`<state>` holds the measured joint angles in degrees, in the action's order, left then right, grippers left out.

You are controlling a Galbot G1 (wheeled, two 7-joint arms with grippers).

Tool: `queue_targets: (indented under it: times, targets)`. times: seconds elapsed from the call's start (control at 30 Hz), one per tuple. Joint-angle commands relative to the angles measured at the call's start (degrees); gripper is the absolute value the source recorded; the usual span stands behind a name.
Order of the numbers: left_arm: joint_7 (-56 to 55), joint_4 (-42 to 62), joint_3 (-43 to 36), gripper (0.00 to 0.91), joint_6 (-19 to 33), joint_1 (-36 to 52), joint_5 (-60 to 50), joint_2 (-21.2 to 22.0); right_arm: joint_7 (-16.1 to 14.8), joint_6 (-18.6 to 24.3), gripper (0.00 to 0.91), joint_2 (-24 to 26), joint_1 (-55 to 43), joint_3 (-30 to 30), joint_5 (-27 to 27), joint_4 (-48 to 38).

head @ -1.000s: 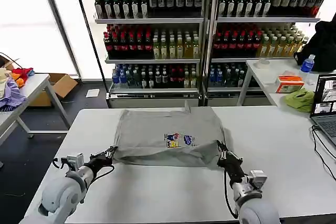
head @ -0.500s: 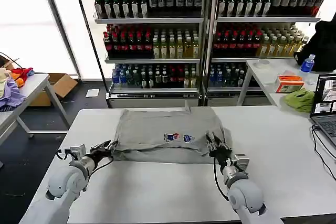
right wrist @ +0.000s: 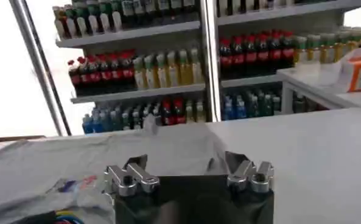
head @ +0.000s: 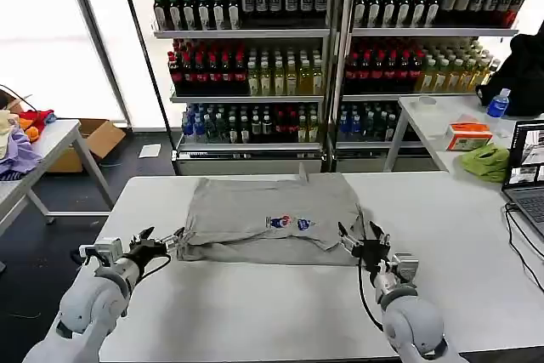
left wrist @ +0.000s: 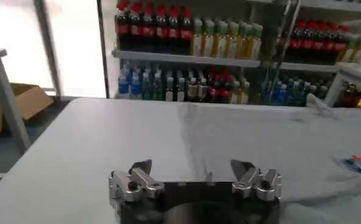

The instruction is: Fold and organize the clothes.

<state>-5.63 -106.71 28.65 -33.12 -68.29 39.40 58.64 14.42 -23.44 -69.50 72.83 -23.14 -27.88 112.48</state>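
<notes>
A light grey shirt [head: 270,214] with a small multicolour chest print [head: 288,224] lies folded on the white table [head: 255,312], its lower part doubled up over the body. My left gripper [head: 146,238] is open at the shirt's left fold corner, holding nothing. My right gripper [head: 364,236] is open at the shirt's right fold corner, also empty. In the left wrist view the left gripper [left wrist: 192,168] spreads wide across the shirt's left edge, with the shirt [left wrist: 326,182] beyond its right finger. In the right wrist view the right gripper [right wrist: 185,164] is open with the shirt [right wrist: 77,167] in front of it.
Drink shelves [head: 331,57] stand behind the table. A side table [head: 450,121] at the right carries a lime-green cloth [head: 486,161], an orange box [head: 469,135] and a laptop [head: 527,172]. At the far left, another table holds coloured fabrics [head: 19,138].
Both grippers carried the shirt's lower edge forward over the body, then let go and drew back outward. The shirt now lies flat in its fold.
</notes>
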Motion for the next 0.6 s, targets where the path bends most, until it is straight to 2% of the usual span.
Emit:
queue_targets:
  times: [0.03, 0.17, 0.2, 0.33, 0.37, 0.4, 0.47, 0.5, 0.53, 0.6]
  targets:
    - [-0.1, -6.0, 1.0, 0.907, 0.0, -7.0, -1.9, 2.5, 4.1, -2.5, 0.907, -0.4, 5.6, -2.5, 1.1, 3.1]
    - [1.0, -3.4, -0.7, 0.907, 0.0, -5.2, -2.8, 4.2, 4.1, -2.3, 0.887, -1.2, 4.3, -1.4, 1.0, 2.0]
    - [1.0, -2.5, -0.8, 0.907, 0.1, -4.7, -3.0, 4.4, 4.1, -2.4, 0.816, -1.5, 3.8, -1.0, 1.0, 1.8]
    - [1.7, 0.7, -1.3, 0.907, 0.0, -2.2, -3.7, 4.8, 4.7, -3.2, 0.736, -1.8, 3.1, 1.2, 1.5, 1.0]
    - [2.1, 1.2, -1.4, 0.856, 0.0, -2.1, -3.7, 4.7, 5.0, -3.4, 0.705, -1.9, 2.9, 1.7, 2.0, 0.4]
    - [2.2, 1.6, -1.5, 0.685, 0.0, -2.0, -3.6, 4.6, 5.1, -3.3, 0.494, -2.1, 2.6, 2.2, 2.3, -0.5]
    - [2.5, 2.5, -1.6, 0.494, 0.0, -2.1, -3.6, 4.7, 5.2, -3.2, 0.212, -2.4, 2.1, 2.6, 2.3, -1.8]
    - [2.7, 2.6, -1.6, 0.302, 0.0, -2.2, -3.6, 4.8, 5.2, -3.0, 0.0, -2.6, 1.9, 2.9, 2.3, -2.3]
    - [3.0, 3.0, -1.7, 0.151, 0.0, -2.2, -3.6, 4.9, 5.1, -2.9, 0.0, -2.7, 1.6, 3.1, 2.4, -2.8]
    - [3.1, 3.5, -1.8, 0.04, 0.0, -2.0, -3.5, 5.2, 5.1, -2.8, 0.0, -2.7, 1.4, 3.6, 2.4, -3.3]
